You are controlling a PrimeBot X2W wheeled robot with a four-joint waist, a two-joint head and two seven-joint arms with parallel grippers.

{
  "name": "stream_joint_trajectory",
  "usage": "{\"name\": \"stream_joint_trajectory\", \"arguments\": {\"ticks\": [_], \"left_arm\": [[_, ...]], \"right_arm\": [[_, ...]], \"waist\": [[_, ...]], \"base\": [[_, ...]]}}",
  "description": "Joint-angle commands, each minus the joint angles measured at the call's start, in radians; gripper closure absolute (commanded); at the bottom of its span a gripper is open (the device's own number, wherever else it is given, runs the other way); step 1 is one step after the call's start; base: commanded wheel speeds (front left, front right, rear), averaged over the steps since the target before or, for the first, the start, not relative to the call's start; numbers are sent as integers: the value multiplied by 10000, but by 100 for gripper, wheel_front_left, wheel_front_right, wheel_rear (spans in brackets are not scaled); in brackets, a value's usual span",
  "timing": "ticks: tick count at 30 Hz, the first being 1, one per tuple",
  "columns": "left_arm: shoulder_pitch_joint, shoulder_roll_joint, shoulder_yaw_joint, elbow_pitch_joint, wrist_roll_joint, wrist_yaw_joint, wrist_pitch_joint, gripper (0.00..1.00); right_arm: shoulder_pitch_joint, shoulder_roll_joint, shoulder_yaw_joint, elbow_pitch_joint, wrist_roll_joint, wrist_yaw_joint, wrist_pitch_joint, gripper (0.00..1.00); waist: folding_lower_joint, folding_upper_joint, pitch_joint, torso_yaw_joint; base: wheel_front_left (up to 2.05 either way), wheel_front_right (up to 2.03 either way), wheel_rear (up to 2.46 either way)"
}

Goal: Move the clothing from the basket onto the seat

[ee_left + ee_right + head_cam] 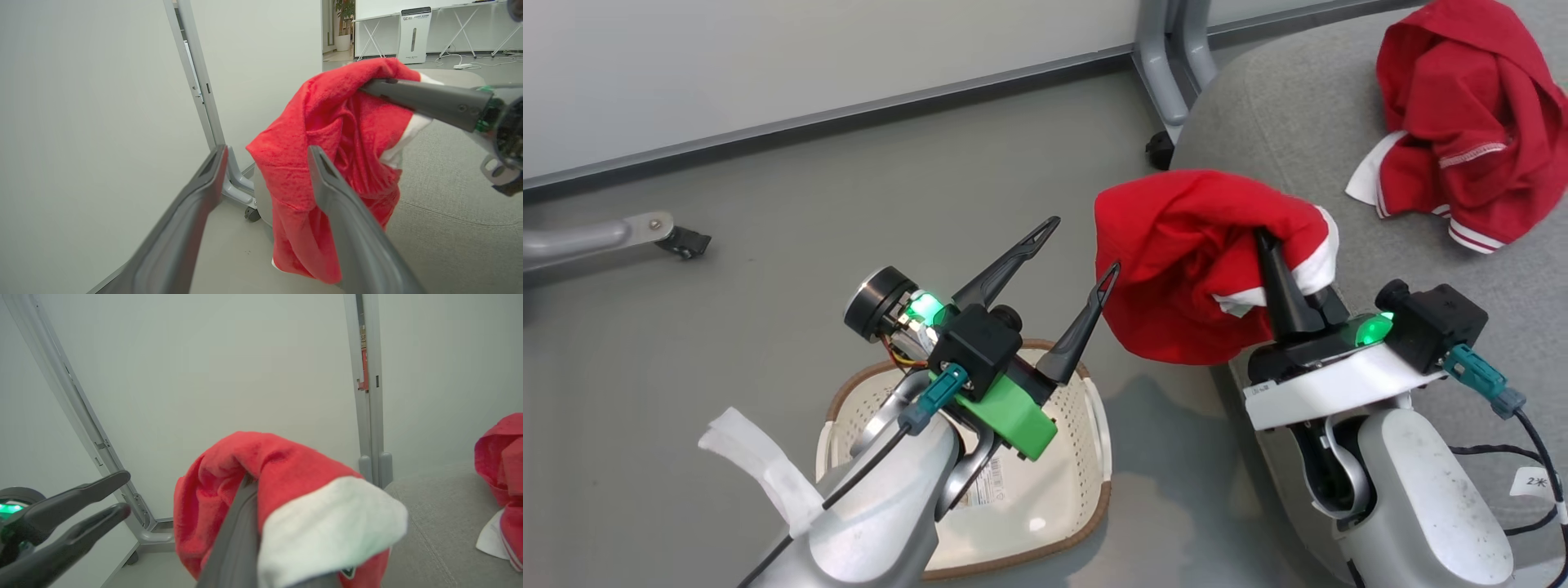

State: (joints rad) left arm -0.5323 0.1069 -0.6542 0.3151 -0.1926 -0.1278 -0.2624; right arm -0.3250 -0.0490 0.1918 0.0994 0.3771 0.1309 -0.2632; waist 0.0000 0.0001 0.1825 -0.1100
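Head view: one red garment point(1184, 261) of the clothing hangs bunched from the right gripper point(1264, 245), whose jaws are clamped shut on the fabric, with white trim draped beside the fingers. It hangs at the near edge of the grey seat point(1274, 106). The second red garment point(1462, 122) lies crumpled farther back on the seat cushion. The cream basket point(1078, 441) sits on the grey floor point(768, 245) beside the seat, its perforated bottom and label sticker point(987, 482) showing. The left gripper point(1087, 242) hovers above the basket, jaws spread wide, gripping nothing.
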Motion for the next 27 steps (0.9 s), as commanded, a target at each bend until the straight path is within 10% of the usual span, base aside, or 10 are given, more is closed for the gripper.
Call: {"name": "stream_joint_trajectory", "arguments": {"ticks": [1,27], "left_arm": [[114,68,-17,-26,-6,-46,-35,0],[-261,235,-1129,72,-174,-40,-35,0]], "right_arm": [[91,-28,-96,-59,-57,-4,-22,100],[713,-26,-1767,-306,-440,-4,-22,100]], "waist": [[0,-1,48,-424],[0,-1,577,-2275]], "base": [[0,0,0],[0,0,0]]}}
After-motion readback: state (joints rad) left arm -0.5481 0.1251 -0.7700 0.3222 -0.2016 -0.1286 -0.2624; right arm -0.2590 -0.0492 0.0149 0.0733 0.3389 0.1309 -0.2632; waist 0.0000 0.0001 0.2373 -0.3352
